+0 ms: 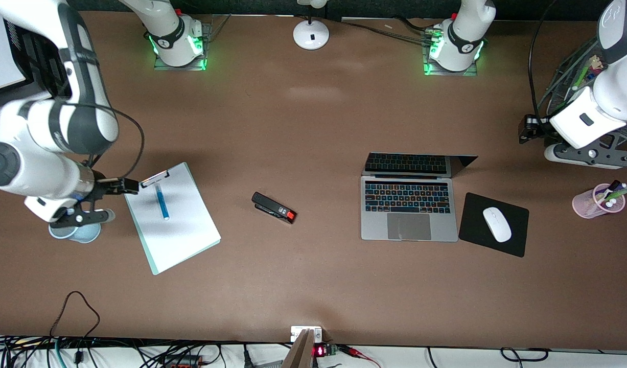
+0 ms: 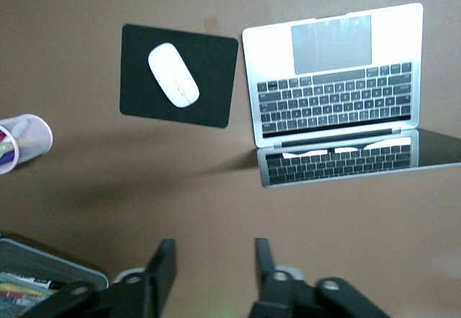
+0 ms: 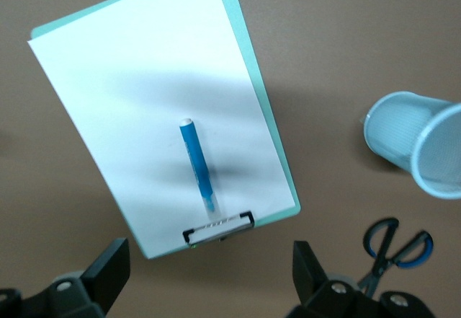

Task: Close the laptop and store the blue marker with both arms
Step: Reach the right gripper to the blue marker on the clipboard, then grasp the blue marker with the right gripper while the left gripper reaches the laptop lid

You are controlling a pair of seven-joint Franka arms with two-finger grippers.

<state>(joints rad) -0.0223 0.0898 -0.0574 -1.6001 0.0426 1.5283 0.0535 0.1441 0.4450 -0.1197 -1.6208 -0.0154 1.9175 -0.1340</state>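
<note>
The silver-grey laptop [image 1: 409,209] stands open on the table, its lid tilted back; it also shows in the left wrist view [image 2: 333,80]. The blue marker [image 1: 162,201] lies on the white sheet of a clipboard [image 1: 180,230], also in the right wrist view [image 3: 197,164]. My right gripper [image 1: 83,218] hangs open and empty beside the clipboard's clip end; its fingers are wide apart [image 3: 209,271]. My left gripper [image 1: 586,156] hangs open and empty at the left arm's end of the table [image 2: 212,260], apart from the laptop.
A light-blue mesh cup [image 1: 78,233] and scissors [image 3: 392,249] lie under the right gripper. A black stapler [image 1: 274,208] lies mid-table. A black mouse pad [image 1: 477,240] with a white mouse [image 1: 497,224] lies beside the laptop. A pink cup [image 1: 586,205] and a wire tray [image 1: 574,66] hold markers.
</note>
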